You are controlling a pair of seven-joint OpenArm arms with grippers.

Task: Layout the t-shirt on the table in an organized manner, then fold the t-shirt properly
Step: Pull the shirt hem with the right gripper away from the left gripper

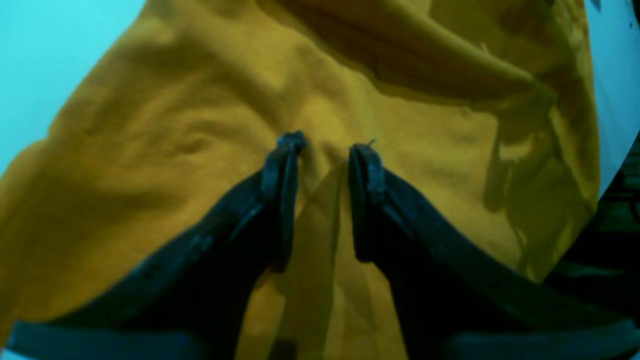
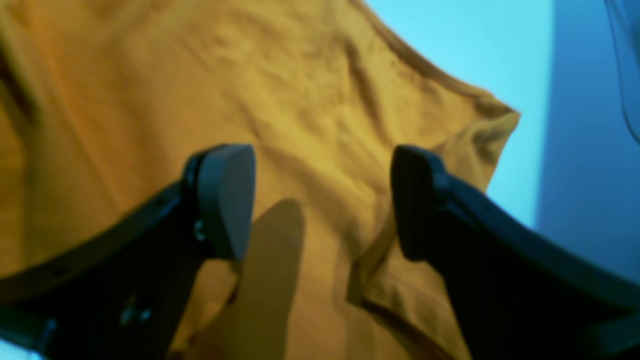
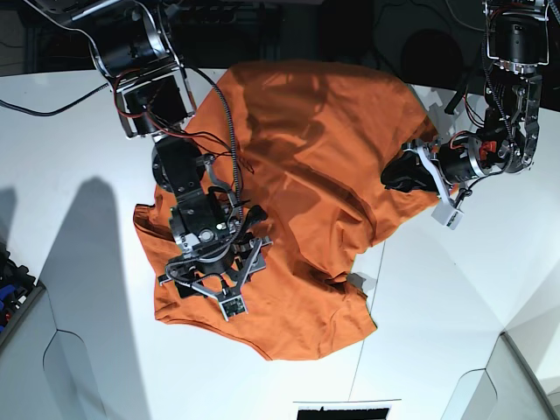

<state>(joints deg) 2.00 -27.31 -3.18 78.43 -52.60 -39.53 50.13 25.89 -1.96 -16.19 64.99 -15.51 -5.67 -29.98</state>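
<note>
The orange t-shirt (image 3: 297, 149) lies spread but wrinkled on the white table (image 3: 437, 297), with folds along its right side. My right gripper (image 3: 214, 271) hovers over the shirt's lower left part. In the right wrist view this gripper (image 2: 320, 155) is open wide, with only t-shirt (image 2: 310, 90) fabric below it and a hem corner beside its right finger. My left gripper (image 3: 394, 179) is at the shirt's right edge. In the left wrist view it (image 1: 325, 147) is part open over the t-shirt (image 1: 190, 125).
Cables and motor housings (image 3: 144, 66) sit at the back left. A thin dark seam (image 3: 363, 341) runs down the table in front of the shirt. A dark bin edge (image 3: 10, 284) shows at the far left. Bare table (image 2: 475, 45) lies right of the hem.
</note>
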